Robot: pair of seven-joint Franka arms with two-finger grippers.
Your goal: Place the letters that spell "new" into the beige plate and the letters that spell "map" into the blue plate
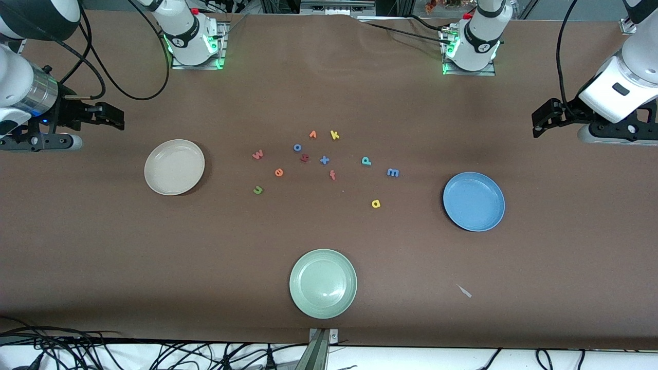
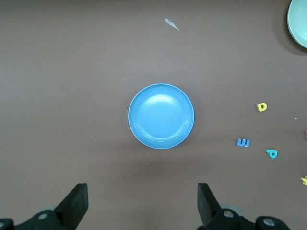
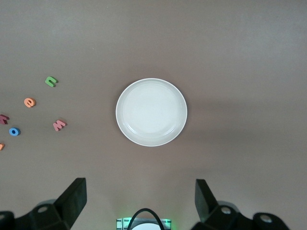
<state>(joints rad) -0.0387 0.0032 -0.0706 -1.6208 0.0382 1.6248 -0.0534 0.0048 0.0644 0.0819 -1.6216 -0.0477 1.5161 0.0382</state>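
Observation:
The empty beige plate [image 1: 174, 167] [image 3: 151, 111] lies toward the right arm's end, the empty blue plate [image 1: 473, 201] [image 2: 161, 116] toward the left arm's end. Between them on the table lie the pinkish-red w [image 1: 257, 154] [image 3: 59, 125], orange e [image 1: 278, 172] [image 3: 29, 102] and green n [image 1: 258, 190] [image 3: 51, 81]. Closer to the blue plate are the teal p [image 1: 365, 161] [image 2: 272, 153], blue m [image 1: 393, 172] [image 2: 243, 143] and yellow a [image 1: 376, 204] [image 2: 261, 107]. My right gripper [image 1: 119, 118] [image 3: 140, 191] and left gripper [image 1: 537, 123] [image 2: 141, 196] hang open and empty over bare table at their own ends.
A pale green plate [image 1: 323, 283] sits near the front edge. Other letters crowd the middle: blue o [image 1: 297, 147], orange v-shape [image 1: 312, 134], yellow k [image 1: 334, 135], dark red x [image 1: 304, 158], blue plus [image 1: 324, 160], red f [image 1: 332, 175]. A paper scrap [image 1: 464, 291] lies nearer the front camera than the blue plate.

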